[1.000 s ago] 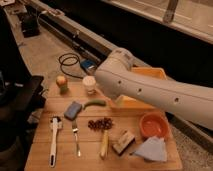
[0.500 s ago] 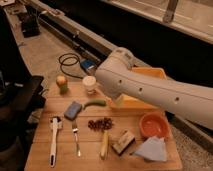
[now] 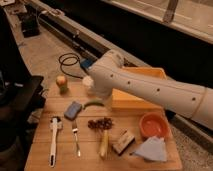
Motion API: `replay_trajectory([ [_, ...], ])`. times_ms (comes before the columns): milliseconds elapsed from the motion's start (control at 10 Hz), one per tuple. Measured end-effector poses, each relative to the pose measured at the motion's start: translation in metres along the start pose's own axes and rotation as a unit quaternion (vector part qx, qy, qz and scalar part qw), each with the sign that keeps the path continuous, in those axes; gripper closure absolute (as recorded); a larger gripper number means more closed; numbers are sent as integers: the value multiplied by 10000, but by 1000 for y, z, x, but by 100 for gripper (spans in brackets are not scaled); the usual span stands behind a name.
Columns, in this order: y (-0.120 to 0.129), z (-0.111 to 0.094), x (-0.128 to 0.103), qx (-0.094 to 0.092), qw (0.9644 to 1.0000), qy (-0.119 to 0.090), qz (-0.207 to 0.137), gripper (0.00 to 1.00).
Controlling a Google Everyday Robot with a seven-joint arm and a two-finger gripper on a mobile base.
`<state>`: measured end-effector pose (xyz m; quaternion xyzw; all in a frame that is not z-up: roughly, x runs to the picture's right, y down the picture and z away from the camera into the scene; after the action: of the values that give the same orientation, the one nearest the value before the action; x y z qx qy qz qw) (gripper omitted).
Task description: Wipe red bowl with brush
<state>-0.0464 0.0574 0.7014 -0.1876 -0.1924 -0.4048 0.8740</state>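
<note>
Gripper: out of sight behind the white arm [image 3: 150, 90]; fingers spread apart.
Brush [image 3: 53, 141]: flat, bench [image 3: 90, 156] left.
Red bowl [image 3: 152, 125]: bench right.

what you can't really see here
the gripper isn't visible anywhere, the arm [image 3: 150, 92] runs off the right edge and covers most of the yellow tub [image 3: 131, 102] plus part of a small white round thing [image 3: 87, 81]. dark reddish clump [image 3: 101, 123] near the fork [image 3: 76, 137] is too blurry to name.
</note>
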Motion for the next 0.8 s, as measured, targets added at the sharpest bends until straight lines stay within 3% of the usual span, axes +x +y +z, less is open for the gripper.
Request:
replay_trajectory([
  [300, -44, 34, -55, 51, 9973, -430, -592, 20],
  [600, -78, 69, -111, 68, 9934, -613, -969, 20],
  [800, -88, 82, -132, 81, 9925, -627, -1048, 20],
])
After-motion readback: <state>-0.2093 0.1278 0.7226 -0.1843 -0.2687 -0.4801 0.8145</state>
